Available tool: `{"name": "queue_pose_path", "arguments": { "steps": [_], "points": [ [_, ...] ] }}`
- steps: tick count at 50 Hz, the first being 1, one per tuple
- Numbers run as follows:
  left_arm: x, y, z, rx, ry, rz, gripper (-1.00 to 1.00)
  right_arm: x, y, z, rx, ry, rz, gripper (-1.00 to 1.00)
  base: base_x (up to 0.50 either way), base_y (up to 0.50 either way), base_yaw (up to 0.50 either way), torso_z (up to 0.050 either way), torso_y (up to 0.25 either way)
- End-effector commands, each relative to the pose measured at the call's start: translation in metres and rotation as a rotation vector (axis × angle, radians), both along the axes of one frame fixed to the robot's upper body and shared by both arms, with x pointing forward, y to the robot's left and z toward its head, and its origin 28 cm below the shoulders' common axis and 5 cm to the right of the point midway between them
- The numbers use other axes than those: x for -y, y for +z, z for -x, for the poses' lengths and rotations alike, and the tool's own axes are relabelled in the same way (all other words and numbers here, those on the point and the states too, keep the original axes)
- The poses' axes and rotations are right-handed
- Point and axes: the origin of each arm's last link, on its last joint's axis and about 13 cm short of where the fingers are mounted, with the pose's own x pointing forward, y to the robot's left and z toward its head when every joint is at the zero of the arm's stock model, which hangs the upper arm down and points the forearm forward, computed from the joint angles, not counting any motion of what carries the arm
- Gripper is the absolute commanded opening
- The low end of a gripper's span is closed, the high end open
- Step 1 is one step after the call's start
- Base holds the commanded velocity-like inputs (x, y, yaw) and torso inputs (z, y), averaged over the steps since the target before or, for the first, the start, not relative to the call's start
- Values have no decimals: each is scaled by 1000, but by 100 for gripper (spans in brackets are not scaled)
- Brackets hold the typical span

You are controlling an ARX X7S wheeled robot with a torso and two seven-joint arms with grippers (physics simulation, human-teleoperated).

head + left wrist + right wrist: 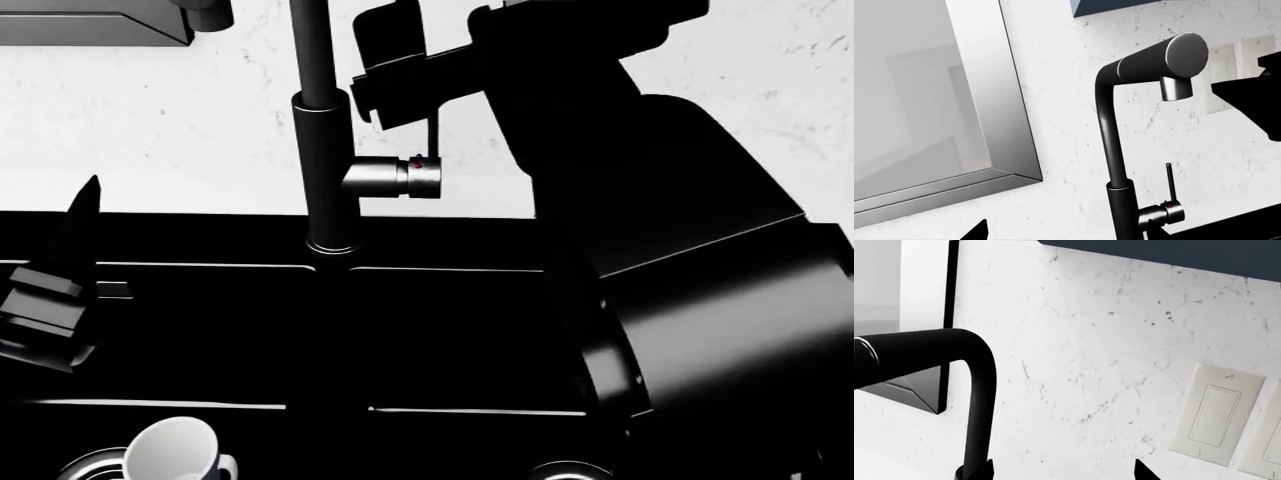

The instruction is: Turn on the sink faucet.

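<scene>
The sink faucet (pixel 327 150) is a matte-black column at the back rim of the glossy black sink (pixel 441 330). Its grey side lever stub (pixel 394 177) carries a red dot, and a thin rod rises from it. My right gripper (pixel 394 70) hangs just above the stub, close beside the upper pipe. In the right wrist view it (pixel 1064 472) is open, with the faucet pipe (pixel 977 405) next to one fingertip and only wall between the tips. My left gripper (pixel 54 270) is low at the left. It (pixel 1067 234) is open and empty, looking at the faucet (pixel 1111 150) and stub (pixel 1164 215).
A white mug (pixel 174 450) stands in the left basin by a ringed drain (pixel 94 465). A metal-framed window (pixel 1007 100) is left of the faucet on the white speckled wall. Two wall switches (pixel 1214 415) are on the wall to its right, under a dark blue cabinet (pixel 1154 252).
</scene>
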Motion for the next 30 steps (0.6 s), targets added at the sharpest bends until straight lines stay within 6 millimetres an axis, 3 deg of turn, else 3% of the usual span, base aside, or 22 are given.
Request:
{"name": "queue_pose_path", "arguments": {
  "steps": [1, 16, 24, 30],
  "points": [
    [0, 0, 0, -9, -3, -4, 100, -6, -7, -27, -76, 9, 12, 100, 0, 0, 0, 0, 0],
    [0, 0, 0, -23, -7, -14, 100, -8, -25, -46, -154, 6, 6, 100, 0, 0, 0, 0, 0],
    [0, 1, 0, -2, -6, -41, 100, -9, -26, -52, -173, -2, 11, 100, 0, 0, 0, 0, 0],
    [0, 0, 0, 5, 2, -33, 100, -9, -23, -54, -171, -3, 10, 100, 0, 0, 0, 35, -183]
  ]
}}
